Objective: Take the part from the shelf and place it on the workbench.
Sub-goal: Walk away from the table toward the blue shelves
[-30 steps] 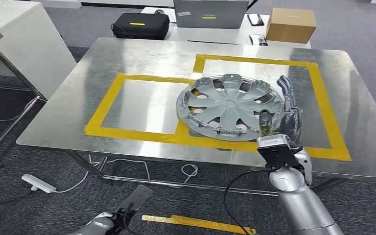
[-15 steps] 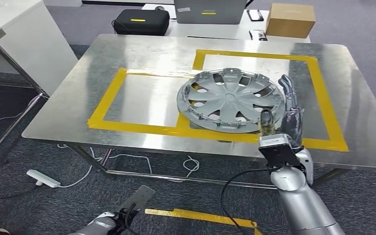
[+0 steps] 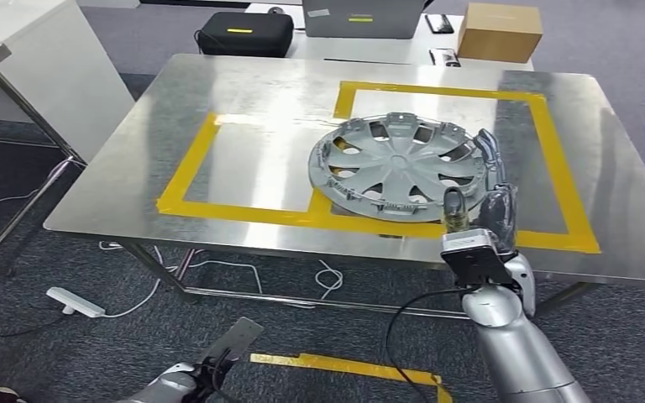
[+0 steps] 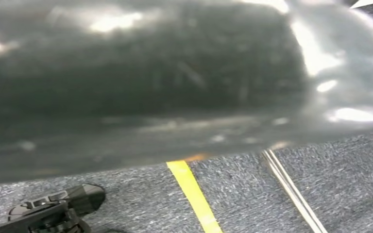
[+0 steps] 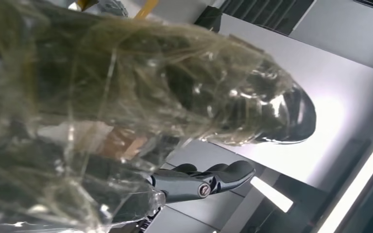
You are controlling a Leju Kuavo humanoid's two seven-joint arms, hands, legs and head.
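1 grey hubcap (image 3: 399, 166) lies flat on the steel workbench (image 3: 243, 101), on the line between 2 yellow-tape rectangles (image 3: 186, 180), most of it inside the right-hand one. Its near rim overlaps the tape strip.

Right hand (image 3: 485, 197): at the hubcap's right rim, upright, fingers (image 3: 489, 155) extended alongside the edge, thumb at the near-right rim. Fingers look spread; whether they touch or grip the rim cannot be told from the head view. Right wrist view is blurred, no help.

Left hand (image 3: 210, 369): low, beside the body, over carpet; fingers' state cannot be told. Nothing seen in it.

Beyond the bench: 1 black case (image 3: 245, 32), 1 grey laptop (image 3: 361, 18), 1 cardboard box (image 3: 499, 30). Floor: 1 white power strip (image 3: 73, 301) w/ cable, 1 yellow tape strip (image 3: 344, 367).
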